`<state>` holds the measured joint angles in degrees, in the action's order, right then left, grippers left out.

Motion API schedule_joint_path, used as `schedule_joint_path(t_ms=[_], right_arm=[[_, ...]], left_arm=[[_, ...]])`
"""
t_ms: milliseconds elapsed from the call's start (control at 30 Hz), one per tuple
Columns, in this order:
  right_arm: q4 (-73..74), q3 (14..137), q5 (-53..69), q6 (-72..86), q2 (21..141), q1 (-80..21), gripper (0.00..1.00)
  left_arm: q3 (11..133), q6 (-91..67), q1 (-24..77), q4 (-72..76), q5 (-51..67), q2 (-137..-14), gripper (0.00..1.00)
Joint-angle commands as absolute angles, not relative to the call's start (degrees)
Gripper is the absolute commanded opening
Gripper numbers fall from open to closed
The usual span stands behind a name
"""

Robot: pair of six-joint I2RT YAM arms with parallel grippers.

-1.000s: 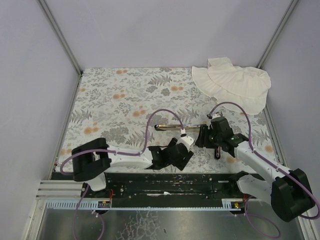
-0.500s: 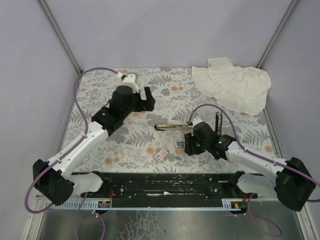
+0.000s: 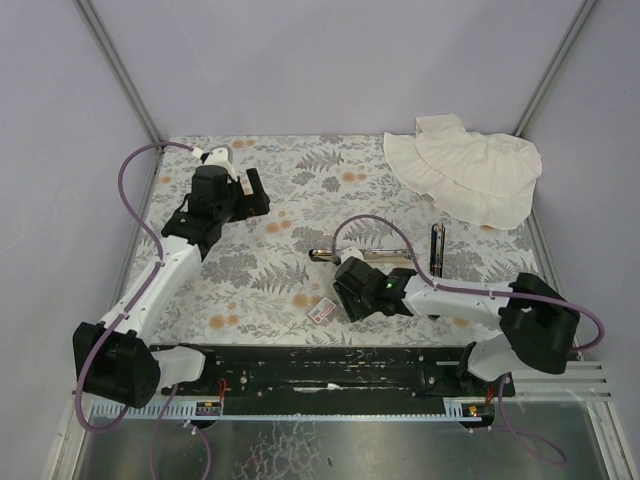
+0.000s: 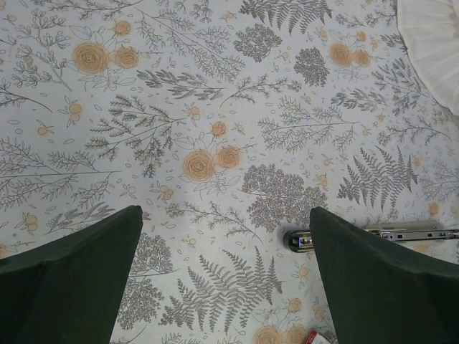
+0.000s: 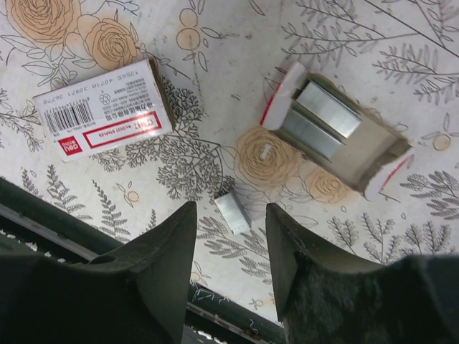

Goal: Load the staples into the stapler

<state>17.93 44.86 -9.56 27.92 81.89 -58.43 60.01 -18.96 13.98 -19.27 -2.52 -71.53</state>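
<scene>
Top view: we see the left gripper (image 3: 252,190) over open table (image 3: 300,160), the right gripper (image 3: 350,300) near the front edge. Left wrist: jaws released, stapler (image 4: 300,240) beside one finger. Right wrist: jaws released, staples (image 5: 233,213) between fingertips, tray (image 5: 373,154) right, sleeve (image 5: 107,107) left.

Left gripper (image 4: 226,211) hangs spread wide, bare floral tablecloth (image 4: 215,86) below, stapler (image 4: 297,240) tip just inside one finger. Right gripper (image 5: 230,206) straddles a loose staple strip (image 5: 233,215); sleeve (image 5: 104,107) and tray (image 5: 333,132) flank it, apart from both fingers
</scene>
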Motion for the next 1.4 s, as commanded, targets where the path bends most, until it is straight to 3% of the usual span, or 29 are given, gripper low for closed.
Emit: schedule_joint_path(t_ms=[0,533,933,1100,1200,1367], right_arm=[[19.16,49.23,-13.97,28.19,85.73,-60.4,0.48],[19.47,49.58,-14.08,25.65,90.34,-62.24,0.39],[20.42,47.94,-15.57,26.55,89.46,-62.41,0.2],[23.25,50.71,-16.93,28.76,85.27,-62.01,0.17],[25.06,52.78,-16.18,27.77,82.08,-58.4,0.17],[24.94,52.6,-11.71,23.02,77.04,-43.4,0.17]], left_arm=[[58.73,-16.81,13.71,-18.72,-3.97,-68.7,1.0],[58.57,-16.44,13.64,-18.98,-5.25,-68.52,1.0],[58.53,-16.26,13.71,-19.16,-6.38,-68.31,1.0],[58.3,-16.17,13.65,-19.25,-7.0,-68.07,1.0],[58.36,-16.25,13.65,-19.25,-7.09,-68.07,1.0],[58.27,-16.39,13.69,-19.25,-7.07,-68.01,1.0]])
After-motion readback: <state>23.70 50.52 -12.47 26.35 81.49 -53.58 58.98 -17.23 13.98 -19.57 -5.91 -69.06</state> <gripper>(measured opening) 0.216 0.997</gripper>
